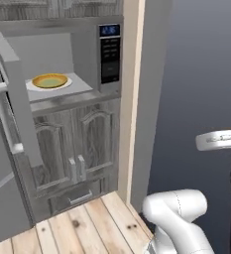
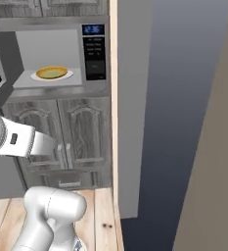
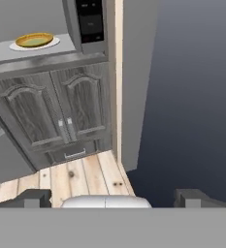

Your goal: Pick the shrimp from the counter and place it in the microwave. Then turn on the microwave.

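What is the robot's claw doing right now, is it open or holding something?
Gripper: open, holding nothing.

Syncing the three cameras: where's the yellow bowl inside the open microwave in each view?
Left base view: the shallow yellow bowl sits on a white plate, upper left, inside the open silver-grey microwave.
Right base view: upper left, left of the keypad.
Hand view: top left corner, on the microwave floor.
Shared landmark: the black keypad panel, just right of the bowl in all three.
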